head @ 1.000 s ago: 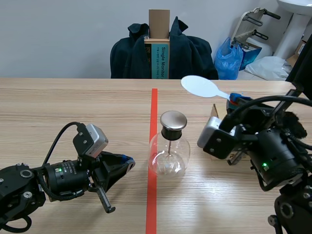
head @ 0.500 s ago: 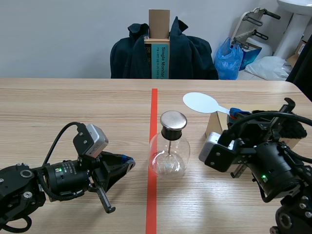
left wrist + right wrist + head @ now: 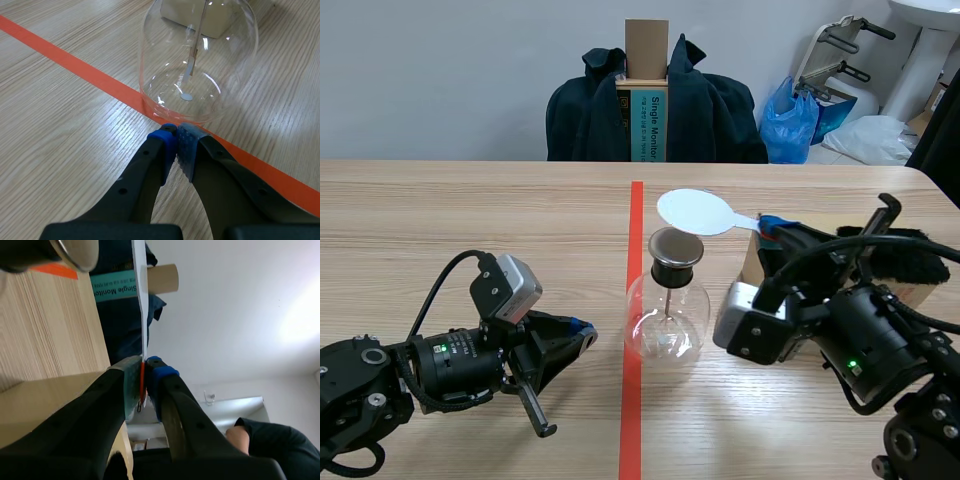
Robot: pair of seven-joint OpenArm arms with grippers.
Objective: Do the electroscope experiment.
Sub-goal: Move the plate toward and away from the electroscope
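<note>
While you look at the scene view, you find the glass flask (image 3: pixel 667 325) standing upright on the table (image 3: pixel 440 220), just to the right of the orange-red tape line (image 3: pixel 631 400) and between the two arms. Its round metal cap (image 3: pixel 676 246) sits on the neck, and a thin rod hangs from it inside the glass.

Your right gripper (image 3: pixel 767 222) is clenched on the handle of the white paddle (image 3: pixel 693 211). The round flat end of the paddle is over the metal cap; I cannot tell whether the two touch. In the right wrist view the paddle shows edge-on, pressed between the two pads. A cardboard box (image 3: pixel 752 262) stands on the table beside this arm.

Your left gripper (image 3: pixel 582 338) lies low over the table to the left of the flask and points at it. Its fingers are pressed together with nothing between them. In the left wrist view the tips sit just in front of the base of the flask, near the tape line.
</note>
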